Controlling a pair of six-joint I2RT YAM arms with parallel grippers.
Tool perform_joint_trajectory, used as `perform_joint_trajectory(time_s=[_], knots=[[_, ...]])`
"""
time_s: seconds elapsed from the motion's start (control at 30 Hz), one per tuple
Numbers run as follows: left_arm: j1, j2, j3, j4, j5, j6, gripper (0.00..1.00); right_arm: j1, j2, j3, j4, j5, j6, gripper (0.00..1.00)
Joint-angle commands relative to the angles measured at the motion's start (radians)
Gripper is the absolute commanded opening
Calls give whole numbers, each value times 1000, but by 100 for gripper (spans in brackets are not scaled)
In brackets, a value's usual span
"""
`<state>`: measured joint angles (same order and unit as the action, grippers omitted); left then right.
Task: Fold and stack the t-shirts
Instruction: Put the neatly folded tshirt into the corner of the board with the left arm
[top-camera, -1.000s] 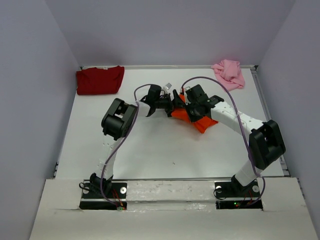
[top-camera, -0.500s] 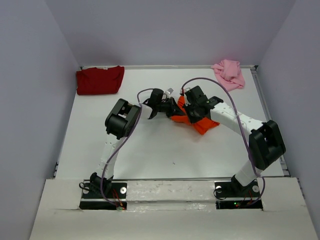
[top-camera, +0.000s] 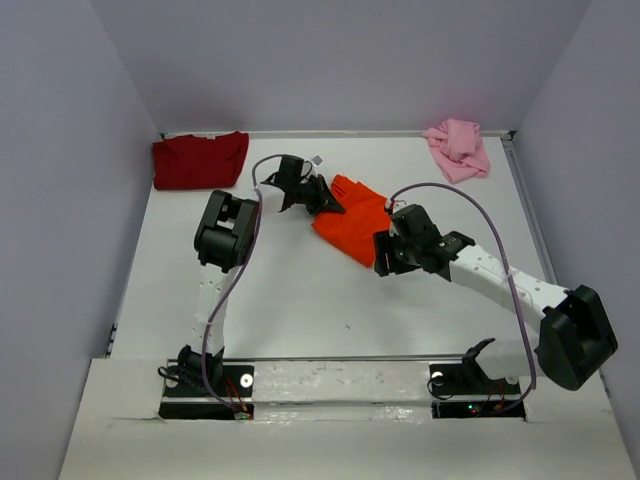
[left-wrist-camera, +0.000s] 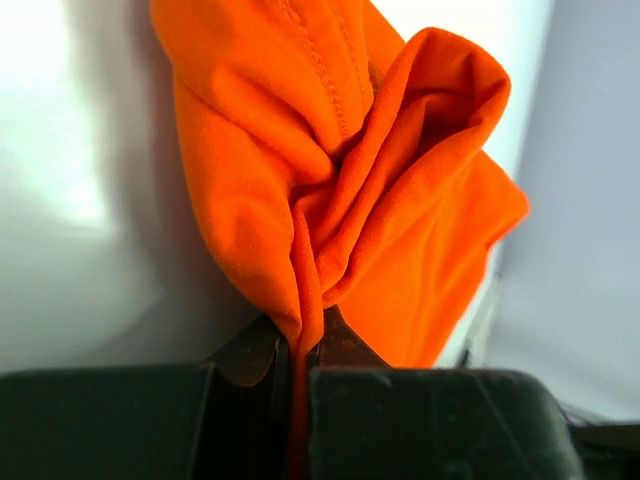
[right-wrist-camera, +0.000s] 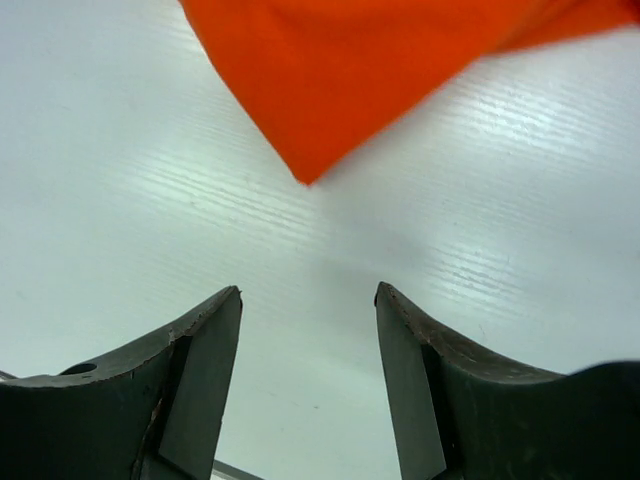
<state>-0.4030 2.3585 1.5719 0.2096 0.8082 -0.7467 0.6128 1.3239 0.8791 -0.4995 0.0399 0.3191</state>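
Observation:
The orange t-shirt (top-camera: 355, 218) lies spread slantwise in the middle of the table. My left gripper (top-camera: 326, 198) is shut on a bunched fold at its upper left edge; in the left wrist view the orange t-shirt (left-wrist-camera: 340, 180) rises from between the pinched jaws. My right gripper (top-camera: 384, 256) stands open just off the shirt's lower right corner, nothing between its fingers (right-wrist-camera: 205, 340); a corner of the orange t-shirt (right-wrist-camera: 340, 70) lies ahead of it. The dark red t-shirt (top-camera: 199, 160) lies folded at the back left. A crumpled pink t-shirt (top-camera: 459, 146) is at the back right.
Grey walls close in the white table (top-camera: 300, 300) on the left, back and right. The arm bases (top-camera: 210, 385) sit on the near edge. A cable (top-camera: 470, 205) loops over the right arm.
The right gripper let go of the orange shirt, opened and drew back toward the near right. The left gripper closed on the shirt and pulled it toward the back left, stretching it out.

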Motion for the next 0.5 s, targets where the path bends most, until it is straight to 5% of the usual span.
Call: perform_joint_trajectory(time_s=[0.0,0.2,0.37,0.47], knots=[[111,-22,139,-373,-183,248,0,19,-40,-17,119,-32,52,62],[185,70,460,-671,-366,457,0,47,-37,-81,200,-100,72,62],[265,111,500,-688,-366,484,0,70,15,-109,245,-95,60,62],[270,117,580,-759,-536,543,0,79,27,-127,277,-110,57,62]])
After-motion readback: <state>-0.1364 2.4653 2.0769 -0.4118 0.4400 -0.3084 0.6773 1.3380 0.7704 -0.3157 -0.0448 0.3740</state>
